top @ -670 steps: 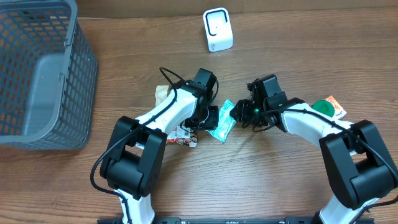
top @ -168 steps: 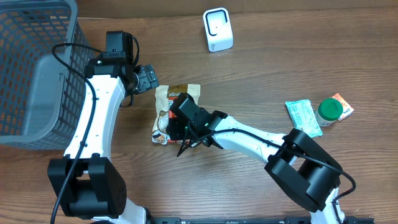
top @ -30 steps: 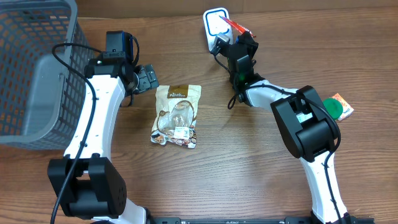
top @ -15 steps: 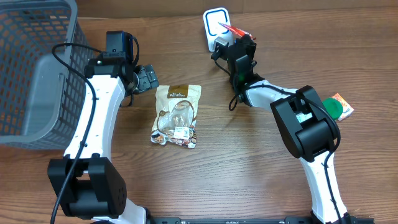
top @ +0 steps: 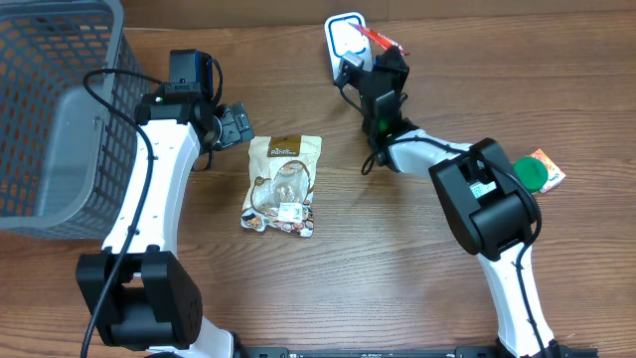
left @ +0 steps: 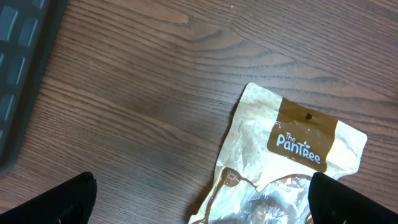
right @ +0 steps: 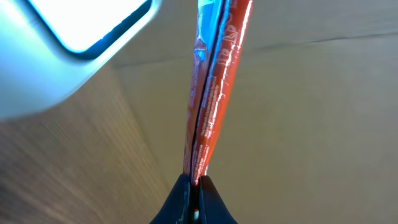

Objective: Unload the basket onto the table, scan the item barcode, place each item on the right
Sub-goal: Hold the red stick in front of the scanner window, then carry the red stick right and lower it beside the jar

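1. The thin red foil packet (right: 212, 93), the item to be scanned, is held up just beside the white box-shaped barcode scanner (top: 347, 46) at the far edge of the wooden table (top: 417, 268). It is pinched at its lower edge by the right gripper (right: 194, 198), whose fingers are pressed together on it.
2. A failed read is judged possible. In the right wrist view the packet is seen edge-on, so the printed face may be angled away from the scanner's lit window.
3. A slip is judged possible, since only a narrow strip of smooth, floppy foil is caught between the fingertips.
4. The scanner could be nudged or tipped if the packet or gripper were pressed against it, as little gap is seen between them.
5. The left gripper (top: 236, 124) is held with its 2 fingers wide apart and nothing between them. It hovers between the grey plastic mesh basket (top: 60, 119) and the beige-and-brown snack pouch (top: 283, 184), well apart from the scanner, so no interference is expected from it.
6. The barcode itself cannot be seen in any view, and the print on the packet is too blurred to be read.
7. Only 1 corner of the scanner is caught in the right wrist view, and whether a scan has registered cannot be told.
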Robot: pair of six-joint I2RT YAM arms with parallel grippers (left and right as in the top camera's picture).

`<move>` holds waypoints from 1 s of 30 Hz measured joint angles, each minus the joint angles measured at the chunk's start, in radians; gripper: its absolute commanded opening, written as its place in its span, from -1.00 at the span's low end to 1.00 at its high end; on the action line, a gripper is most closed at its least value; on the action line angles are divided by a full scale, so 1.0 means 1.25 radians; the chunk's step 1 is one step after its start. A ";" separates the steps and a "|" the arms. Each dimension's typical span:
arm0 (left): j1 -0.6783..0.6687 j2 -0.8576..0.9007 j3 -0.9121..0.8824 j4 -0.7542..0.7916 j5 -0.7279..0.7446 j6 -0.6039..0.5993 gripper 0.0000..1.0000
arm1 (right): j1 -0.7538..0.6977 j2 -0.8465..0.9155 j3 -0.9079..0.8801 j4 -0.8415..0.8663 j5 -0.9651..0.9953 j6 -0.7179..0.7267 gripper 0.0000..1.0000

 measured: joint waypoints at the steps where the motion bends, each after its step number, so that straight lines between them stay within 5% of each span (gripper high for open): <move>1: 0.000 0.000 0.000 0.000 0.000 0.000 0.99 | 0.010 0.000 0.001 0.007 0.013 0.001 -0.93; 7: 0.000 0.000 0.000 0.000 0.000 0.000 0.99 | 0.077 -0.002 0.001 -0.008 0.047 0.016 -0.93; 15: 0.000 0.000 0.000 -0.001 0.000 0.000 0.99 | 0.127 -0.117 0.000 -0.352 0.052 0.182 -0.93; 21: 0.000 0.000 0.000 0.000 0.000 0.000 1.00 | 0.124 -0.335 0.006 -0.721 0.035 0.483 -0.93; 30: 0.000 0.000 0.000 0.000 0.000 0.000 1.00 | 0.085 -0.473 0.013 -1.274 -0.270 1.019 -0.93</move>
